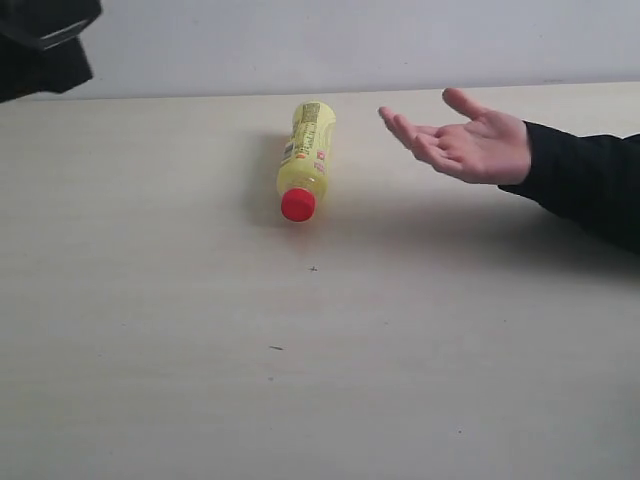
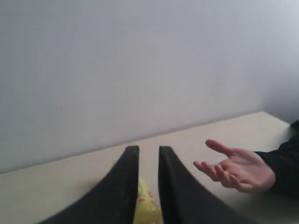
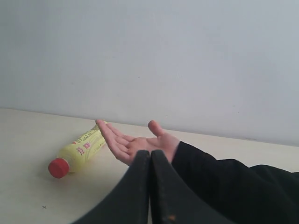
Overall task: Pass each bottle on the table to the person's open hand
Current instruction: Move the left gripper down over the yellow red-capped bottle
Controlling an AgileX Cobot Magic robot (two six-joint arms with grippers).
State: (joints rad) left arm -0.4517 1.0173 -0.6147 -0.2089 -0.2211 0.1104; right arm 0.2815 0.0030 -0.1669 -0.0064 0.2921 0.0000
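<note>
One yellow bottle [image 1: 305,158] with a red cap lies on its side on the pale beige table [image 1: 300,380], cap toward the near edge. The person's open hand [image 1: 470,145] hovers palm up to the right of the bottle, on a black-sleeved arm. My left gripper [image 2: 148,151] is open with a narrow gap, nothing between its fingers; the yellow bottle [image 2: 145,205] shows on the table beyond the gap. My right gripper [image 3: 150,155] is shut and empty, with the open hand [image 3: 135,142] and yellow bottle [image 3: 79,149] beyond it.
A black part of the left arm [image 1: 40,45] hangs at the far left back corner. A pale grey wall [image 1: 350,40] runs behind the table's far edge. A few tiny dark specks [image 1: 313,268] dot the tabletop.
</note>
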